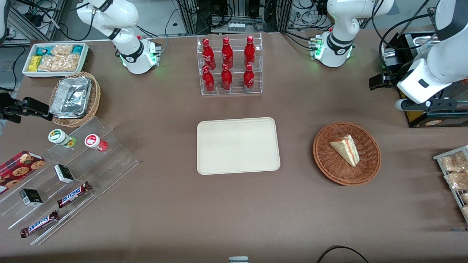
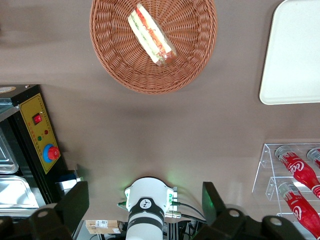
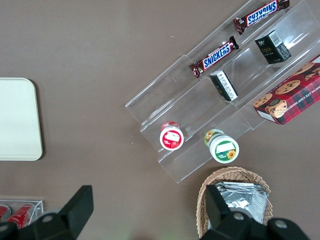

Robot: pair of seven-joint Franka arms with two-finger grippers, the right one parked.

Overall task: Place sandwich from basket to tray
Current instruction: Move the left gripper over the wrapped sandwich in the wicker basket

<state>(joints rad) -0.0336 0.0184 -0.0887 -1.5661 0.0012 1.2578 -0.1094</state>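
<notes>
Nothing of the task is done yet. The sandwich (image 1: 346, 149) is seen lying in the basket (image 1: 331, 166), untouched; the tray (image 1: 237, 146) is bare, nearby on the table (image 1: 234, 212), toward the parked arm's end from the basket. The gripper (image 2: 145, 205) is held high and well apart from the basket, its fingers (image 2: 75, 202) spread wide, nothing held. Reach, grasp, carry and release are all left.
</notes>
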